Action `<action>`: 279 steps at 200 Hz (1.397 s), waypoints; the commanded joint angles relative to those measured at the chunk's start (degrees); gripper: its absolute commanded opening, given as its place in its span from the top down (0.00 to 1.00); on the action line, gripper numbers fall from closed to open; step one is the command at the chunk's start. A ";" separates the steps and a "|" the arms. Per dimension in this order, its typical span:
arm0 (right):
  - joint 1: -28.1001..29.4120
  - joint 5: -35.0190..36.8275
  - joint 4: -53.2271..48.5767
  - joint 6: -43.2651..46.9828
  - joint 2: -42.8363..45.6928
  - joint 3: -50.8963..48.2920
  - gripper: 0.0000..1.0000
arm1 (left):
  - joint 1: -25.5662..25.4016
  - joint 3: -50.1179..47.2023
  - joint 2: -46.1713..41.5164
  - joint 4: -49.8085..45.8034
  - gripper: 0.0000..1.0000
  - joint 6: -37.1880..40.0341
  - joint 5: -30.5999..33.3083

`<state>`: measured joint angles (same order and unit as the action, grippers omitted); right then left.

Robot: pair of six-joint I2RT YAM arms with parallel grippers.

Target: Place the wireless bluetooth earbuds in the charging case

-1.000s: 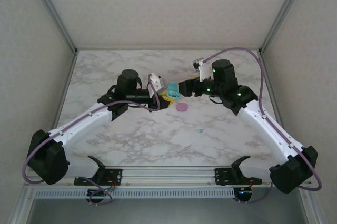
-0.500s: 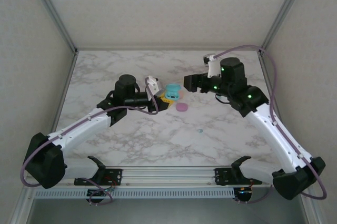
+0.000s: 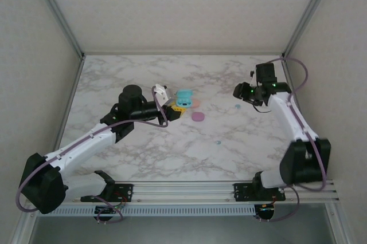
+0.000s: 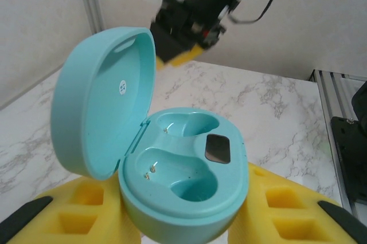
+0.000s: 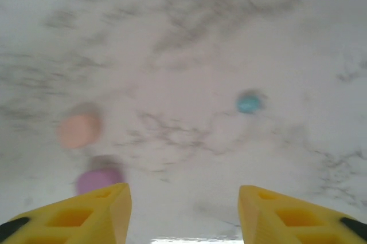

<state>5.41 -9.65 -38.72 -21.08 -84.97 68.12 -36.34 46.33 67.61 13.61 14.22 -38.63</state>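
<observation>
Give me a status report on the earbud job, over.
Left gripper shut on teal case, lid open, both wells empty. Right gripper open over table, teal earbud ahead. Nothing between them.

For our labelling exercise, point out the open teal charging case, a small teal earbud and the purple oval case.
open teal charging case (image 4: 189,166), left wrist view, inner tray
small teal earbud (image 5: 249,103), right wrist view, centre
purple oval case (image 3: 198,117), top view, top face

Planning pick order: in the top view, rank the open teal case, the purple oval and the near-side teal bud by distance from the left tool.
1. open teal case: gripped in the left tool.
2. purple oval: on the table just to its right.
3. teal bud: further right, toward the near edge.
</observation>
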 commanded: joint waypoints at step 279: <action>0.19 3.81 -1.33 -6.70 -30.60 13.21 0.65 | -0.05 0.78 -3.19 -1.52 0.68 0.95 2.33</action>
<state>4.97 -8.54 -37.78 -29.30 -113.91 79.02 -36.34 45.95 64.75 12.82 14.76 -36.71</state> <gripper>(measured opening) 0.354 0.366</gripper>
